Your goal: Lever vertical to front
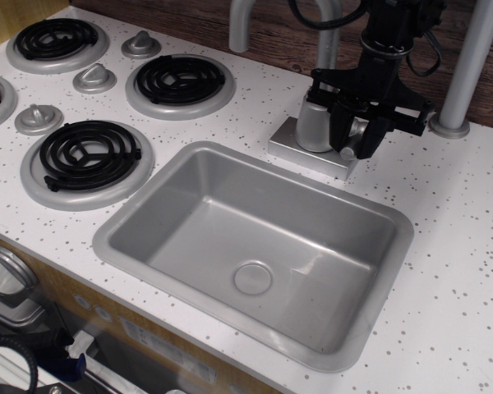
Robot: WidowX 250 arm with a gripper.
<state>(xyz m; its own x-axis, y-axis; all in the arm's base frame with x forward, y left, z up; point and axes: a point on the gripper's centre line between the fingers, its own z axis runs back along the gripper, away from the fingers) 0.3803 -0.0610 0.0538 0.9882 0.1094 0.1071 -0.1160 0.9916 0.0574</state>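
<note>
The lever [356, 129] is a small silver-grey paddle on the right side of the faucet body [312, 123]. It now points forward and down, with its rounded tip [346, 153] over the faucet's base plate [292, 148]. My black gripper [356, 141] comes down from above at the back right. Its two fingers [338, 131] stand close on either side of the lever and seem to pinch it. The tall curved spout [327, 33] rises just behind.
A grey sink [131, 222] lies in front of the faucet. Black coil burners [89, 154] and conical silver knobs [94, 78] sit at the left. A silver post [468, 66] stands at the right of the gripper. A wooden wall runs along the back.
</note>
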